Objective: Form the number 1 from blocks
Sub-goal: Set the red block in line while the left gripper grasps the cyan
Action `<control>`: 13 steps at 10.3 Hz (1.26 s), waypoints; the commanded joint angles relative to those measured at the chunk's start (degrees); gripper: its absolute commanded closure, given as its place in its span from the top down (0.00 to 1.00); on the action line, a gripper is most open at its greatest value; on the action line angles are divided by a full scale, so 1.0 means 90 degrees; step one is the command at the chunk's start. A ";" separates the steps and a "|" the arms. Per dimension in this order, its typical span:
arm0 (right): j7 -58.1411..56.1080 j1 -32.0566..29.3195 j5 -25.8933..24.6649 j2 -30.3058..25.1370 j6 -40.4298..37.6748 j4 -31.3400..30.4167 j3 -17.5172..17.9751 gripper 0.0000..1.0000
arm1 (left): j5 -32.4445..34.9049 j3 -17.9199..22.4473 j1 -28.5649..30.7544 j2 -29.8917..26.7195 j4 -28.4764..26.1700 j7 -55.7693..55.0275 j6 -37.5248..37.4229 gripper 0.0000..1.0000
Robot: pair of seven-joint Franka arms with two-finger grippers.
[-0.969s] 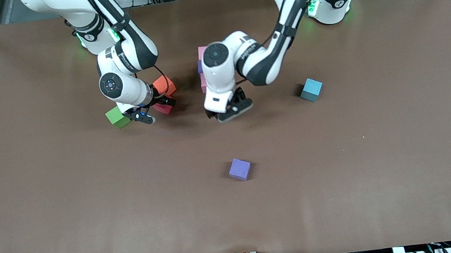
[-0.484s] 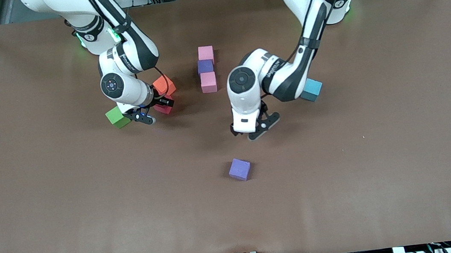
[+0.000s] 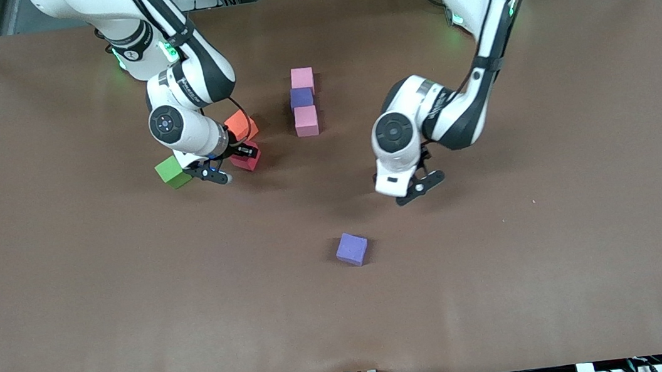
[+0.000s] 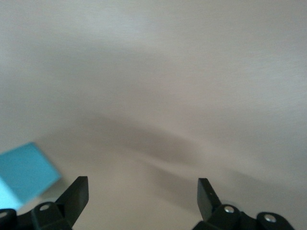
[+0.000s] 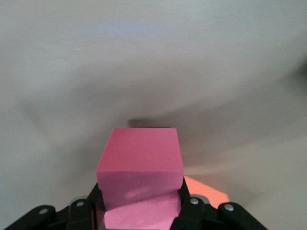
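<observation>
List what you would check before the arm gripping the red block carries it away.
1. Right jaws closed on the red block: ok, the right wrist view shows it between them.
2. Red block off the table: cannot tell.
3. Orange block and green block free of the grip: cannot tell, both lie close beside the jaws.
4. Column of three blocks straight, with bare table at its end nearer the front camera: ok.
5. Left jaws out of the way: ok, open and empty, toward the left arm's end, beside the light blue block.
</observation>
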 commanded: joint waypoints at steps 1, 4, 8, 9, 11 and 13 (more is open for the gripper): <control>0.0007 0.0168 0.0080 0.0276 -0.0440 0.0860 -0.0041 0.00 | 0.0014 -0.0044 0.0576 -0.1435 -0.1526 0.1378 0.0169 1.00; 0.0017 0.0538 -0.0067 0.0773 -0.0598 0.1673 -0.0041 0.00 | -0.0053 -0.0093 0.1116 -0.2024 -0.2377 0.3596 0.0179 1.00; 0.0008 0.1027 -0.0467 0.1282 -0.0705 0.2337 -0.0041 0.00 | -0.0122 -0.0267 0.1155 -0.1791 -0.2556 0.6451 -0.0132 1.00; -0.0002 0.1057 -0.0506 0.1447 -0.0812 0.2571 -0.0041 0.00 | -0.0122 -0.0462 0.1155 -0.1732 -0.2546 0.6493 -0.0143 1.00; 0.0017 0.1310 -0.0789 0.1663 -0.1037 0.2856 -0.0051 0.00 | -0.0113 -0.0483 0.1145 -0.1635 -0.2497 0.6522 -0.0143 1.00; 0.0085 0.1330 -0.0809 0.1664 -0.1057 0.2847 -0.0041 0.00 | -0.0074 -0.0483 0.1145 -0.1517 -0.2420 0.6523 -0.0143 1.00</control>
